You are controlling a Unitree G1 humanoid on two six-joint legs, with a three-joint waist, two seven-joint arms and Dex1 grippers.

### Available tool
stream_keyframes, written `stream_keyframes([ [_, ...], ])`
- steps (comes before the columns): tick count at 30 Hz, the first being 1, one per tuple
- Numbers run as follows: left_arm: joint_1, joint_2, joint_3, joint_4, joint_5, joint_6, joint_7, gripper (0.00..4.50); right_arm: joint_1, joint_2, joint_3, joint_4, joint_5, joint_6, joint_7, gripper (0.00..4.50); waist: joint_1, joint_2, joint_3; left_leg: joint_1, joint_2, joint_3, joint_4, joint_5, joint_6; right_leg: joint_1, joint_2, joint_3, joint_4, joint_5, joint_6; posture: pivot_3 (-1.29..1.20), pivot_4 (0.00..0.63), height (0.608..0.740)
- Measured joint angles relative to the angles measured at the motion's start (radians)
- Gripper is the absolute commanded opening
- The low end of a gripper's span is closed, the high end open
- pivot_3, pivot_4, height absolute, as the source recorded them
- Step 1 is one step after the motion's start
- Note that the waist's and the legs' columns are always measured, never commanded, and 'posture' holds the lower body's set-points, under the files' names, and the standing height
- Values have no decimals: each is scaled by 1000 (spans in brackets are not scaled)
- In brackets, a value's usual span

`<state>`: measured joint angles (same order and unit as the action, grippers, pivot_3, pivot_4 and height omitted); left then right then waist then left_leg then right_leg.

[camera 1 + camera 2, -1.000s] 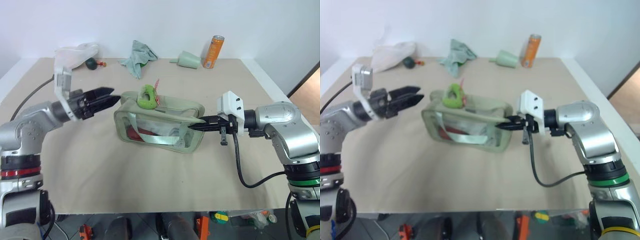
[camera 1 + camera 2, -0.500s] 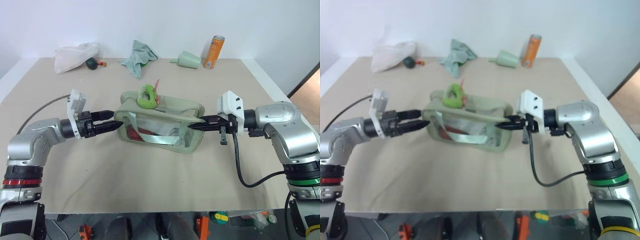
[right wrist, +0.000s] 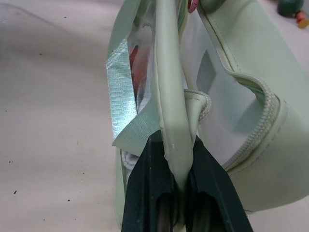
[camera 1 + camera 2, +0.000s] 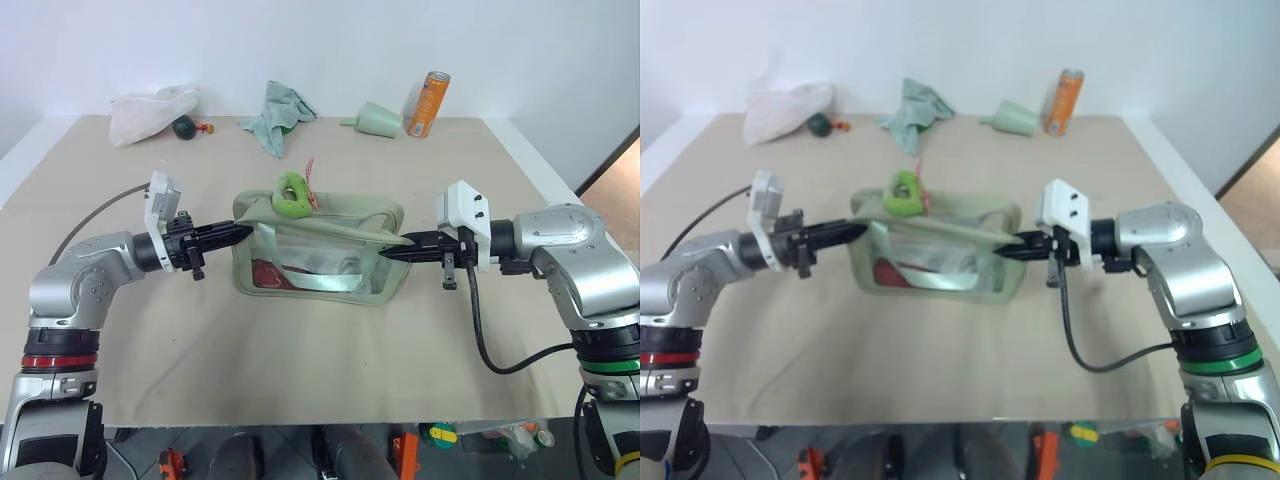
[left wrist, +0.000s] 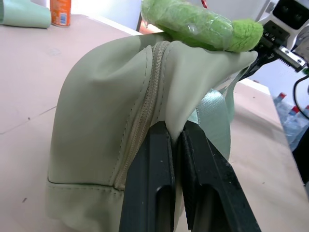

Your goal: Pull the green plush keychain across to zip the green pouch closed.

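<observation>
Pouch: green pouch (image 4: 320,255) on desk (image 4: 300,360), zipper open.
Keychain: green plush keychain (image 4: 293,193) atop pouch.
Left gripper (image 5: 176,140): clamped on pouch end fabric.
Right gripper (image 3: 178,169): pinching opposite pouch edge.

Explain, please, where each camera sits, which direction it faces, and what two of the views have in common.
Head views: from the robot's head, forward and down over the table; both arms show.
Left wrist view: along the left gripper, shut on the green pouch; its black fingers show.
Right wrist view: along the right gripper, fingers pinching the pouch's other end.
Shared: both wrist views show the pouch; the green plush keychain appears in head and left wrist views.
</observation>
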<state>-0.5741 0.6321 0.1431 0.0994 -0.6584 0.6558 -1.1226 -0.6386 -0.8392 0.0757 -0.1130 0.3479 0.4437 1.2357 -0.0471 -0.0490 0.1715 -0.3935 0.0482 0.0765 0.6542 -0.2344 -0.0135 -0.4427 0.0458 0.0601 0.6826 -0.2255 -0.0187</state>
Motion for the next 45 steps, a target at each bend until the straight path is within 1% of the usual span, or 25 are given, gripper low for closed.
stream_keyframes([
  [5,1,0,-2,0,0,-4,0,113,-9,-1,-17,-2,37,53,-17,3091,1,0,0,0,0,0,0,0,0,0,0,0,0,0,0,0,150,740],
  [6,3,0,-2,-1,0,-5,0,113,-8,-11,-19,-4,50,69,-14,3297,1,0,0,0,0,0,0,0,0,0,0,0,0,0,0,0,150,740],
  [7,6,0,-3,-2,0,-6,-1,113,-7,-19,-24,-6,60,81,-12,3750,1,0,0,0,0,0,0,0,0,0,0,0,0,0,0,0,150,740],
  [8,7,0,-5,-4,0,-9,-1,113,-5,-32,-44,-13,82,104,-10,4100,1,0,0,0,0,0,0,0,0,0,0,0,0,0,0,0,150,740],
  [11,10,0,-10,-9,1,-17,-1,113,-13,-52,-119,-23,143,149,-14,4100,1,0,0,0,-1,0,0,0,0,0,-1,0,0,0,0,0,150,740],
  [13,14,0,-10,-14,0,-18,0,113,-48,-52,-155,-22,175,164,-24,4100,0,0,0,0,0,0,0,0,0,0,0,1,0,0,0,0,150,740],
  [15,16,0,-11,-20,0,-18,2,113,-111,-33,-178,-23,206,175,-50,4100,-1,0,0,1,0,0,0,0,0,0,0,1,0,1,1,0,150,740],
  [17,19,-1,-11,-27,0,-19,3,113,-181,12,-187,-38,232,193,-89,4100,-1,0,0,1,0,-1,0,0,0,1,1,0,0,1,1,0,150,740],
  [20,22,-9,-13,-32,0,-21,4,113,-251,85,-106,-84,208,181,-135,4100,0,0,0,1,1,-1,0,0,0,1,1,-1,0,0,1,0,150,740],
  [23,20,-23,-20,-33,0,-25,3,113,-273,140,44,-90,107,121,-148,4100,4,0,0,-1,-1,-1,0,0,0,0,-1,-1,0,0,1,0,150,740],
  [26,19,-27,-22,-34,0,-26,3,113,-297,185,127,-77,39,62,-143,4100,6,0,0,-3,-2,0,2,-1,2,-1,-3,0,-1,0,1,0,150,740],
  [31,19,-36,-24,-43,0,-26,6,113,-323,239,189,-65,-9,2,-121,4100,10,0,0,-4,-2,-1,2,-1,3,-1,-3,-1,-2,0,1,0,150,740],
  [36,29,-38,-23,-58,-2,-26,11,113,-323,267,198,-37,-32,-19,-103,4100,10,0,0,-4,-2,-1,2,-1,3,-1,-3,-1,-2,0,1,0,150,740],
  [38,30,-39,-22,-59,-2,-26,14,113,-323,278,200,-29,-40,-27,-101,3567,10,0,0,-4,-2,-1,2,-1,3,-1,-3,-1,-2,0,1,0,150,740],
  [39,31,-41,-22,-60,-2,-26,16,113,-323,281,202,-21,-45,-31,-99,3151,11,0,0,-4,-2,-1,2,-1,3,-1,-3,-1,-2,0,1,0,150,740],
  [40,31,-41,-22,-60,-3,-26,17,113,-323,282,202,-19,-48,-33,-99,3037,11,0,0,-4,-2,-1,2,-1,3,-1,-3,-1,-2,0,1,0,150,740],
  [41,31,-43,-22,-62,-4,-26,18,113,-323,284,202,-9,-59,-38,-98,2600,11,0,0,-4,-2,-1,2,-1,3,-1,-3,-1,-2,0,1,0,150,740],
  [44,33,-45,-22,-64,-6,-26,21,113,-323,288,203,3,-71,-46,-90,1575,11,0,0,-4,-2,-1,2,-1,3,-1,-3,-1,-2,0,1,0,150,740],
  [45,35,-46,-21,-68,-7,-25,23,113,-323,289,204,8,-80,-54,-84,1146,11,0,0,-4,-2,-1,2,-1,3,-1,-3,-1,-2,0,1,0,150,740],
])
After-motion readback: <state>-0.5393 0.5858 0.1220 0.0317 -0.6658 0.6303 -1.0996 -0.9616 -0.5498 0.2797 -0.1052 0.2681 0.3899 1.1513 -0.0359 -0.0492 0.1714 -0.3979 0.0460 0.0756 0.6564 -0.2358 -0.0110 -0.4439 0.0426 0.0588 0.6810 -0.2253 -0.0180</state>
